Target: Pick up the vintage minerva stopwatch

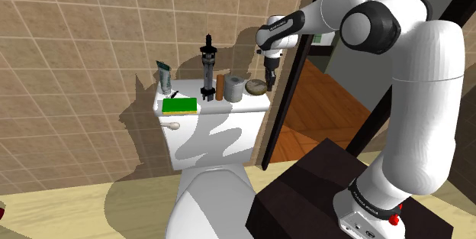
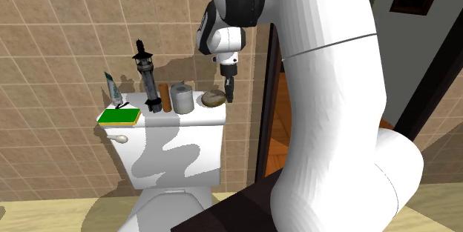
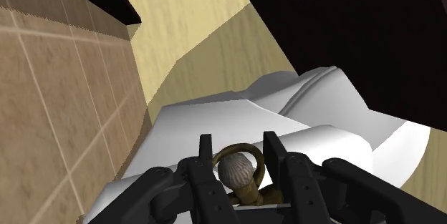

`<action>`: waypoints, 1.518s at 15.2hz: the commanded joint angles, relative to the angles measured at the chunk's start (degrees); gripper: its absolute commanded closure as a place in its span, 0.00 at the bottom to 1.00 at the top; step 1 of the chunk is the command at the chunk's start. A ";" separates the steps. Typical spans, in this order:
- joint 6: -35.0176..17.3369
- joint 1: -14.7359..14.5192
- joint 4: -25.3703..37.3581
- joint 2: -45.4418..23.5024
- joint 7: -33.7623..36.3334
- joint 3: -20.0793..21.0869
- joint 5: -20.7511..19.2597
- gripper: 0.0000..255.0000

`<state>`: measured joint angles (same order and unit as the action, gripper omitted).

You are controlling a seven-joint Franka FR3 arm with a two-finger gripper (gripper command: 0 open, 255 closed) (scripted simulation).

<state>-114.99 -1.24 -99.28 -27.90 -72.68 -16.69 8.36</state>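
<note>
The stopwatch (image 1: 255, 87) is a brass-coloured round piece lying at the right end of the white toilet tank lid (image 1: 217, 108), as the shoulder view shows it. It also lies there in the second exterior view (image 2: 214, 98). My black gripper (image 1: 269, 82) points down at its right edge (image 2: 228, 94). In the wrist view the stopwatch's grey crown and brass ring (image 3: 238, 169) sit between the two fingers. The gripper (image 3: 238, 142) is open, with a small gap on each side of the crown.
On the lid to the left stand a grey roll (image 1: 233, 87), a brown cylinder (image 1: 220, 87), a tall black grinder-like thing (image 1: 207, 69), a green flat pad (image 1: 179, 106) and a tube (image 1: 163, 77). A dark door frame (image 1: 294, 85) rises close on the right. The tiled wall is just behind.
</note>
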 commanded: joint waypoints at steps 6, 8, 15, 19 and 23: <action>-0.04 0.00 -0.02 -0.01 -0.01 0.01 0.01 1.00; -0.06 -0.01 -0.04 0.00 0.01 0.01 0.01 1.00; 4.20 -0.27 1.71 2.61 0.53 -0.43 -0.87 1.00; 6.73 -0.38 3.01 3.90 0.80 -0.64 -1.31 1.00; 9.34 -0.44 4.55 5.02 1.04 -0.81 -1.70 1.00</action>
<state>-106.44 -1.60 -95.16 -23.23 -71.80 -17.47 6.78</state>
